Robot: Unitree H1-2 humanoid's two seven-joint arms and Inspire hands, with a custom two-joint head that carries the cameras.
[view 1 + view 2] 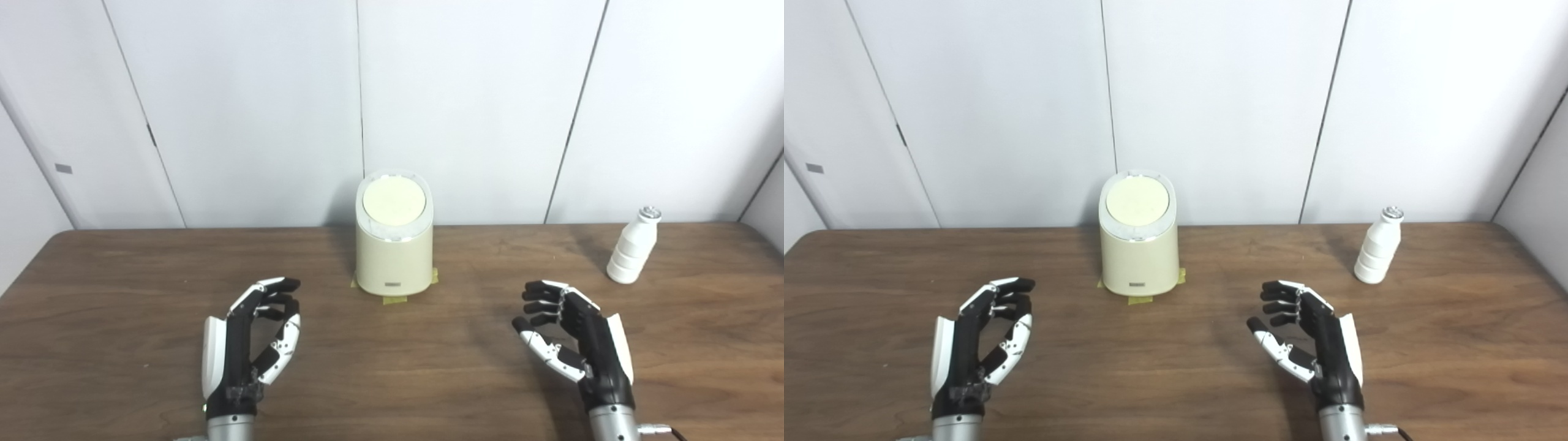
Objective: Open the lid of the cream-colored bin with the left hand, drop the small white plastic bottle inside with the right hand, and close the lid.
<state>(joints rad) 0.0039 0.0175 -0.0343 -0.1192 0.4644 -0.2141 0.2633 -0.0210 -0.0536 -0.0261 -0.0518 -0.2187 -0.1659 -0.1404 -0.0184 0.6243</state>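
From my remote seat, both hands sat low over the wooden table (122, 294), palms turned inward toward each other. Left hand (251, 343) had its fingers loosely curled and spread, holding nothing. Right hand (572, 343) was the same: fingers apart, slightly bent, empty.

The cream-colored bin (394, 257) stood upright at the table's far middle, close to the white wall panels (245, 110). It was ahead of both hands and between them, a bit nearer the left one, touching neither. Its round lid (394, 202) was shut, set in a paler ring. Strips of yellowish tape (392, 299) showed at the bin's base on the tabletop.

The small white plastic bottle (632, 252) stood upright at far right, well apart from the bin, ahead of the right hand and out to its right, with a clear gap between. It had a ribbed body and a silvery cap (649, 214).

Writing: a small dark label (392, 284) sat low on the bin's front, too small to read. I saw no readable print on the bottle.
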